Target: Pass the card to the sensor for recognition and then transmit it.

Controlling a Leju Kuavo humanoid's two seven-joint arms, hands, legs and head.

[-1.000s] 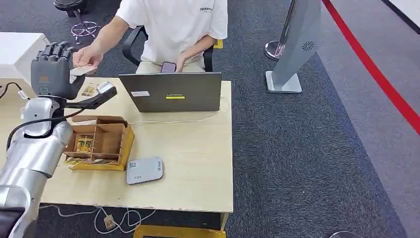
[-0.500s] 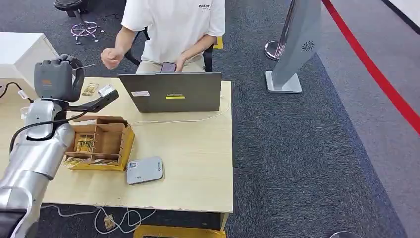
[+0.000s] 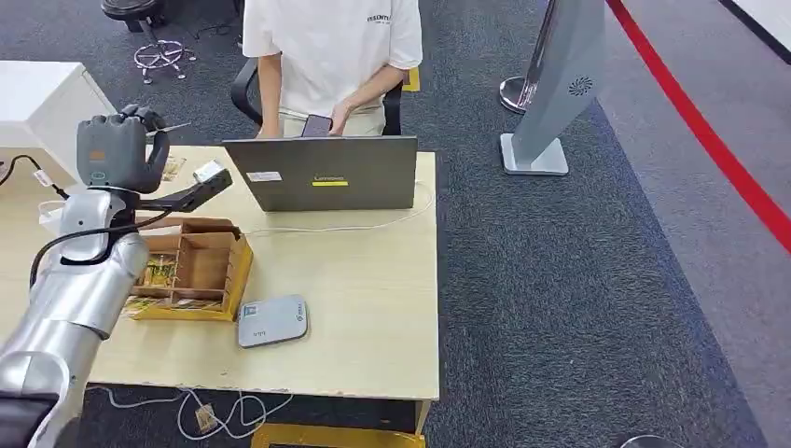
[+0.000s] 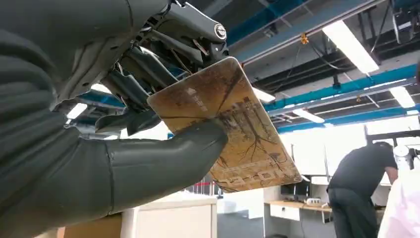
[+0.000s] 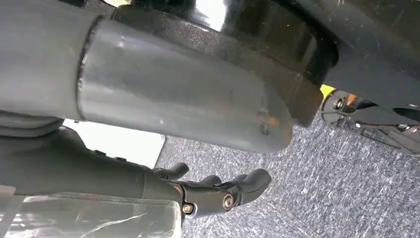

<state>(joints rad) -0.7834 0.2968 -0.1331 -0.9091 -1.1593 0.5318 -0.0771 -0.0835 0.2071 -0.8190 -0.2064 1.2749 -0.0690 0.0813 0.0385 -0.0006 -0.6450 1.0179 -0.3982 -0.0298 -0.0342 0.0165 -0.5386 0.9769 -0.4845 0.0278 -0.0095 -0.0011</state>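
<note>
My left hand (image 3: 117,149) is raised above the table's far left corner, and a thin card (image 3: 173,128) sticks out of it edge-on. The left wrist view shows that brown printed card (image 4: 233,129) pinched between the thumb (image 4: 188,148) and the dark fingers. A grey-white sensor pad (image 3: 271,320) lies flat near the table's front edge, well below and to the right of this hand. My right hand (image 5: 218,191) hangs over the carpet with nothing in it, fingers loosely apart.
A wooden compartment box (image 3: 224,280) holding more cards stands beside the sensor pad. A grey laptop (image 3: 322,174) stands at the far edge; a person (image 3: 331,47) sits behind it holding a phone (image 3: 317,124). A cable (image 3: 373,224) crosses the table (image 3: 373,317).
The person's hand that was at the card has drawn back behind the laptop. The card stays in my left hand, which has shifted slightly right and turned.
</note>
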